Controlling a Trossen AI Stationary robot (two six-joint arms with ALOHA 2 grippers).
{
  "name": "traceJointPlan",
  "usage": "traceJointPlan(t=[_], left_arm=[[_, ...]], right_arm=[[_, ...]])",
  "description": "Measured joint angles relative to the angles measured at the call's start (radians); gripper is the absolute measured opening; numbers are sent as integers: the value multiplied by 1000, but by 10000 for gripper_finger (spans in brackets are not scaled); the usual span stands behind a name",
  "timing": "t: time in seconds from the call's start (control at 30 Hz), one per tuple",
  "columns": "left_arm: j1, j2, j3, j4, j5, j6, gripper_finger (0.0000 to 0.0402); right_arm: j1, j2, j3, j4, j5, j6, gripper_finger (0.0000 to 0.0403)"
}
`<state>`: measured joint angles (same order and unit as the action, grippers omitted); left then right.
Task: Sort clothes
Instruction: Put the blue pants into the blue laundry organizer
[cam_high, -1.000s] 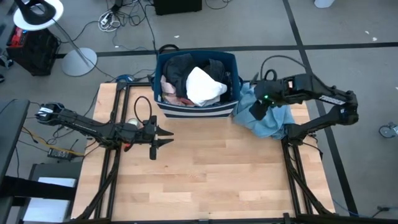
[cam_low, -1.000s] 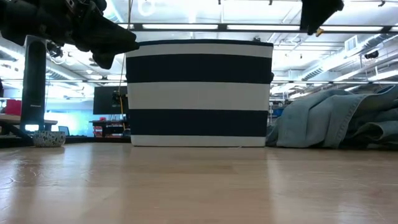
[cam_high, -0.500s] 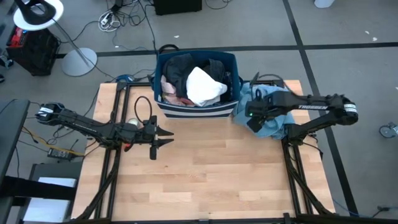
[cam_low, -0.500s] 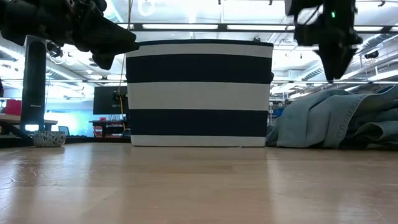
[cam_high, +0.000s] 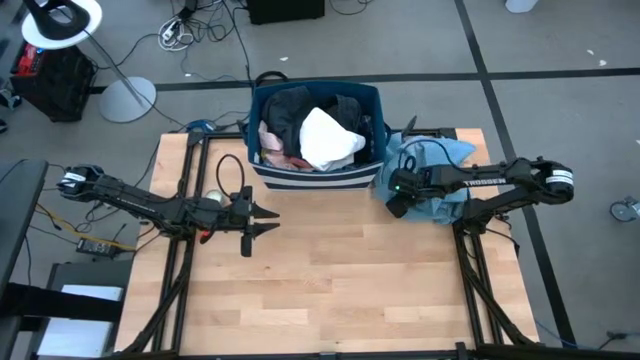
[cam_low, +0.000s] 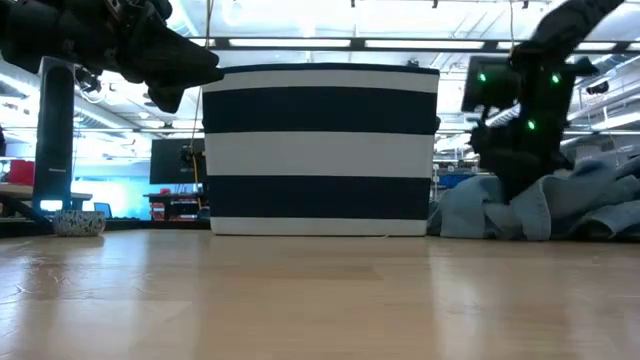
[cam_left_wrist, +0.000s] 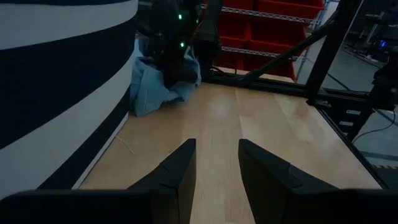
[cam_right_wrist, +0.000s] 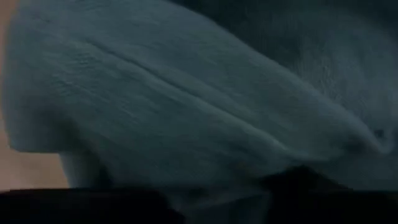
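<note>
Wooden planks make up the desk (cam_high: 330, 280), with a navy striped bin (cam_high: 316, 172) standing at its far edge and grey floor beyond. Just beside the bin, the right pincer (cam_high: 397, 194) is pressed down into the light blue garment (cam_high: 445, 200), which lies heaped on the desk between that pincer and the desk's right edge. This pincer is partly open, though its fingers are hard to see and whether they are closing cannot be told: the right wrist view is filled with folds of blue fabric (cam_right_wrist: 186, 93), and the low view shows only the dark wrist with green lights sunk among the folds (cam_low: 560, 205). The left pincer (cam_high: 262, 221) hovers over the desk well apart from the garment, fingers (cam_left_wrist: 174, 174) spread and empty.

The risk, as it looks, is a thin grab: catching one loose fold could let the garment slide free when lifted, or drag it against the bin and shift it. Pressing too deep might scrape the desk.

More clothes sit in the bin, a white piece (cam_high: 325, 137) on dark ones (cam_high: 290, 110); what lies beneath them is hidden.
</note>
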<state>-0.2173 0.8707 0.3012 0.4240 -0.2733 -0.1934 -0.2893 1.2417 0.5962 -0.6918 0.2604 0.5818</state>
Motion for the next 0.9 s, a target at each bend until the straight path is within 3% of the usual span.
traceJointPlan(t=[0.1, 0.13, 0.37, 0.63, 0.9], left_arm=[[0, 0, 0, 0, 0, -1, 127], [0, 0, 0, 0, 0, -1, 127], [0, 0, 0, 0, 0, -1, 127], [0, 0, 0, 0, 0, -2, 127], [0, 0, 0, 0, 0, -2, 127]], right_arm=[[18, 2, -46, 10, -5, 50, 43], [31, -3, -49, -4, -7, 66, 25], [205, -61, 70, -222, -13, 207, 17], [399, -109, 408, -564, 218, 381, 17], [490, -107, 743, -752, 411, 436, 17]])
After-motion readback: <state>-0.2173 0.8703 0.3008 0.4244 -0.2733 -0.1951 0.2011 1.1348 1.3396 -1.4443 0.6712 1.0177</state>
